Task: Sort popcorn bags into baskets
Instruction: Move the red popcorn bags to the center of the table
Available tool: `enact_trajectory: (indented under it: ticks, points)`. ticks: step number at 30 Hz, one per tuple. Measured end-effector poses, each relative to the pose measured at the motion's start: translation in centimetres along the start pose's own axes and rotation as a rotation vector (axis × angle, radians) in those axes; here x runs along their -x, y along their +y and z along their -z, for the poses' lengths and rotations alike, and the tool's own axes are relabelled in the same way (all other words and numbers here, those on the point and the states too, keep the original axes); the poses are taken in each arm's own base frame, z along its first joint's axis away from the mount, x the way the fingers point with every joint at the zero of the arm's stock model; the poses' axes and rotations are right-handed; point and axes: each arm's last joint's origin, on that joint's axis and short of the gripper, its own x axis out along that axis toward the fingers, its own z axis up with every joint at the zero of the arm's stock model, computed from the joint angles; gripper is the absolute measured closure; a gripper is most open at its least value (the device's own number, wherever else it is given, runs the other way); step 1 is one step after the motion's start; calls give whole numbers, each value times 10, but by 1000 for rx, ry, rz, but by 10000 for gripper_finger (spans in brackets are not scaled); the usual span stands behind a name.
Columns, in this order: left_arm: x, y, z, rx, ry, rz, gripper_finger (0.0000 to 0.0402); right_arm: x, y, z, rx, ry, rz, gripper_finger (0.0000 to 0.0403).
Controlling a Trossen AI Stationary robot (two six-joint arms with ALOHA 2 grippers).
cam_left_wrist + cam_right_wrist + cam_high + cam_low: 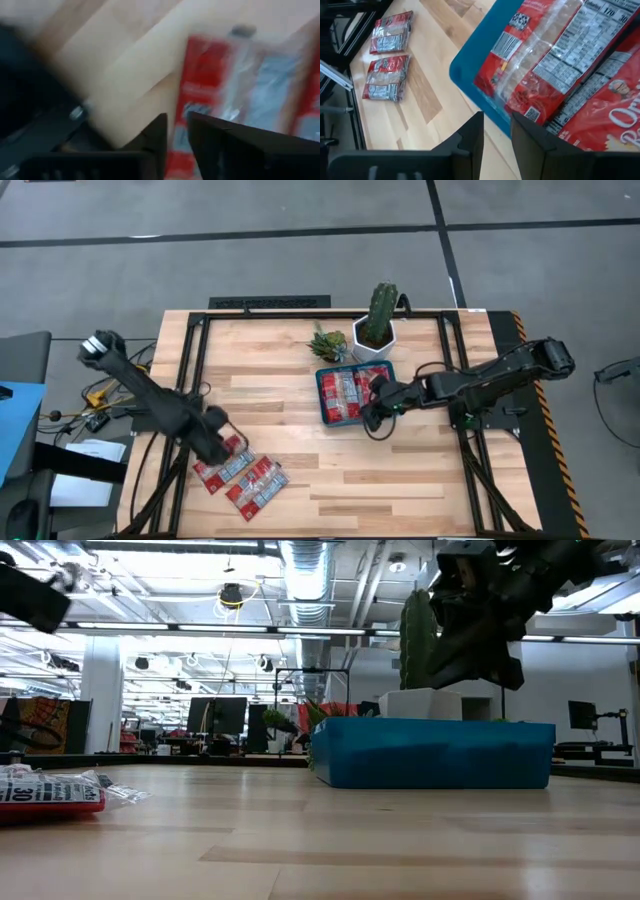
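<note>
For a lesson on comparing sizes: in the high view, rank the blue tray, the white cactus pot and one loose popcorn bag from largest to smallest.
1. Blue tray
2. White cactus pot
3. Loose popcorn bag, though it looks close to the pot in size, so that order is unsure.

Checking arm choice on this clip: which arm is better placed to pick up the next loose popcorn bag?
Left. The left gripper is right over the loose popcorn bags at the table's front-left. The right gripper is across the table, at the blue tray that already holds bags.
</note>
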Motion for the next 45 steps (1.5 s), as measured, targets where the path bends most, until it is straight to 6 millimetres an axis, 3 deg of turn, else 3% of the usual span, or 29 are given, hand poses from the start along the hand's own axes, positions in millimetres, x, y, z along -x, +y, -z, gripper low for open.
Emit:
enact_trajectory:
  ticks: [4, 11, 18, 25, 30, 36, 41, 45]
  points:
    - [-17, -27, 23, -86, 62, -104, 393, 1, 5, 3, 6, -10, -27, 286]
    - [-52, -66, 58, -40, 134, -46, 397, 2, 9, 8, 17, 3, -41, 285]
    - [-76, -95, 59, -17, 130, 140, 400, 3, 14, 13, 35, 17, -60, 284]
    - [-81, -110, 27, -224, 27, 254, 401, 5, 20, 22, 26, 40, -88, 284]
    - [-84, -119, -17, -368, -131, 345, 401, 6, 24, 28, 32, 54, -107, 285]
    - [-84, -121, -80, -345, -289, 452, 401, 7, 32, 33, 28, 44, -155, 285]
    - [-61, -131, -118, -350, -250, 583, 401, 10, 39, 41, -44, 6, -153, 284]
    - [-32, -140, -112, -470, -182, 553, 401, 15, 50, 59, -108, -42, -170, 286]
